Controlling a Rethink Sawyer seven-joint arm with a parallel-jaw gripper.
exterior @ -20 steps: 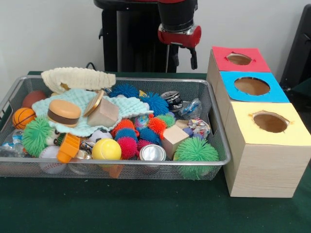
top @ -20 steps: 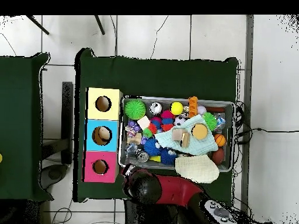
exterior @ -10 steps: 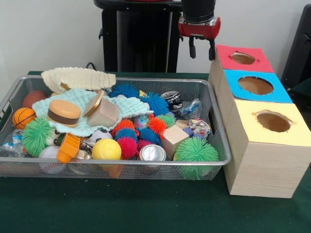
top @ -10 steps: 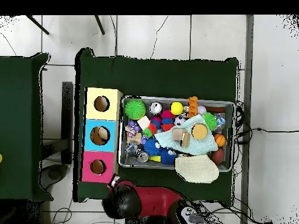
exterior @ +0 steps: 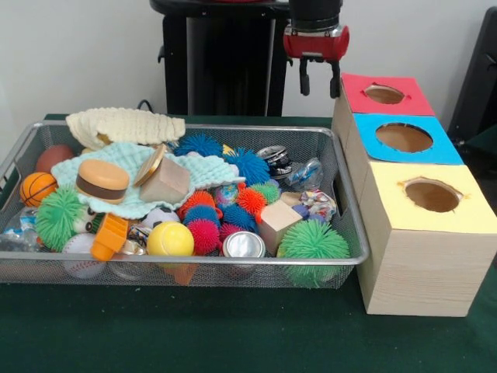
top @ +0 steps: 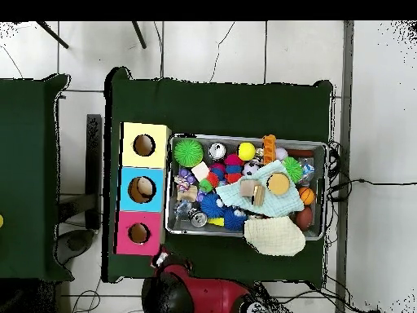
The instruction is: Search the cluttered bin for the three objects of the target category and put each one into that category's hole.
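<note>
A wire mesh bin (exterior: 194, 261) is packed with mixed items: spiky rubber balls in green (exterior: 314, 241), blue (exterior: 249, 165) and red-orange (exterior: 250, 200), wooden blocks (exterior: 276, 221), a metal can (exterior: 243, 245), a yellow ball (exterior: 170, 239), a toy burger (exterior: 102, 180) and a basketball (exterior: 36, 188). To its right stands a wooden box with a red hole (exterior: 382, 94), a blue hole (exterior: 402, 137) and a yellow hole (exterior: 432, 196). My gripper (exterior: 319, 81) hangs high behind the bin's far right corner, just left of the red section, open and holding nothing. From above, the gripper (top: 162, 259) lies off the bin, near the pink section (top: 125, 236).
A teal knitted cloth (exterior: 124, 159) and a cream cloth (exterior: 124, 124) cover part of the bin's left side. A tan object shows inside the blue hole (top: 145, 189). The bin (top: 248, 137) and box sit on a dark green table cover (exterior: 233, 334).
My gripper moved level from above the bin's far right corner and swung towards the red section of the box. Nothing in the bin has moved.
</note>
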